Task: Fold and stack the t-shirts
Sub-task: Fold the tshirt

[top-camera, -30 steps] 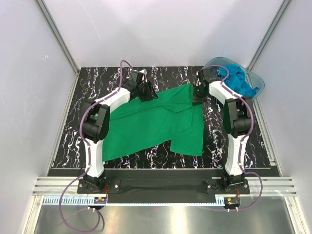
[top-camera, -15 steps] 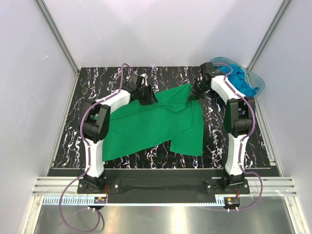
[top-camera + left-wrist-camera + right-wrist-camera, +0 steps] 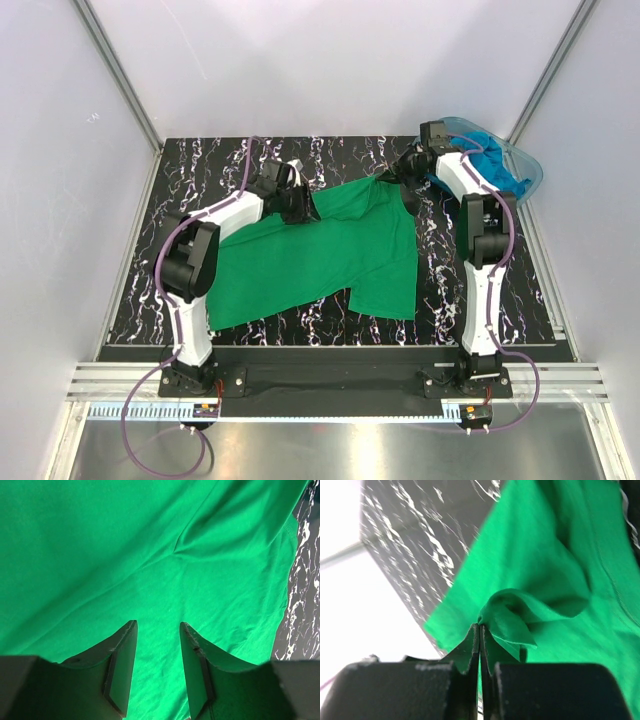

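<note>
One soft green t-shirt (image 3: 320, 250) lies rumpled across the black marbled surface (image 3: 180, 180), the right fingers (image 3: 470, 652) pinching a puckered fold at its far edge, the left fingers (image 3: 120, 670) spread over smooth cloth.

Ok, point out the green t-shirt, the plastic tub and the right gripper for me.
green t-shirt (image 3: 320, 255), top view, middle of the spread cloth.
plastic tub (image 3: 534, 162), top view, its right rim.
right gripper (image 3: 480, 626), right wrist view, shut fingertips pinching a green fold.
</note>
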Robot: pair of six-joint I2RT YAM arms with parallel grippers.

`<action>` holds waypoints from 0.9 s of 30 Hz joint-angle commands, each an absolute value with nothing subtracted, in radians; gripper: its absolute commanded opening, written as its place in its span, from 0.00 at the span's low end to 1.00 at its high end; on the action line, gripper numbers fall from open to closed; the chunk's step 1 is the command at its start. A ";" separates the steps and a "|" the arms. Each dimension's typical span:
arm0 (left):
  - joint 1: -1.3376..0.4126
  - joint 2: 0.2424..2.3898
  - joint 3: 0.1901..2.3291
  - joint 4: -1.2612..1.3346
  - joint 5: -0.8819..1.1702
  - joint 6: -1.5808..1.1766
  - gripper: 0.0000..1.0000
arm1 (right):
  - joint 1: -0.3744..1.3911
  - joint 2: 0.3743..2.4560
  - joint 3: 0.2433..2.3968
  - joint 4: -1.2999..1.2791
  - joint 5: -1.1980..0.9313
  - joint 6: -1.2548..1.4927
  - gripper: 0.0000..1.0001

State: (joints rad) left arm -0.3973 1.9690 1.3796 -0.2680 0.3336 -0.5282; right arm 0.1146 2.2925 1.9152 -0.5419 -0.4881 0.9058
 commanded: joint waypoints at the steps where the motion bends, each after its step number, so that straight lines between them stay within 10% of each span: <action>1: -0.399 1.910 1.353 -0.242 0.333 -0.506 0.44 | 0.107 2.330 1.977 -0.456 -0.495 1.012 0.02; 11: -0.400 1.891 1.313 -0.241 0.342 -0.495 0.43 | 0.106 2.482 2.162 -0.449 -0.508 0.999 0.12; 17: -0.400 1.865 1.313 -0.265 0.337 -0.479 0.43 | 0.106 2.502 2.368 -0.731 -0.474 0.705 0.45; 27: -0.400 1.824 1.290 -0.285 0.348 -0.494 0.43 | 0.198 2.034 1.722 -0.640 -0.324 0.457 0.52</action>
State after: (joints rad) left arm -0.3973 1.8835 1.3029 -0.2985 0.3344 -0.5014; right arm 0.1295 2.1777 1.8591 -0.6910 -0.3782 0.5655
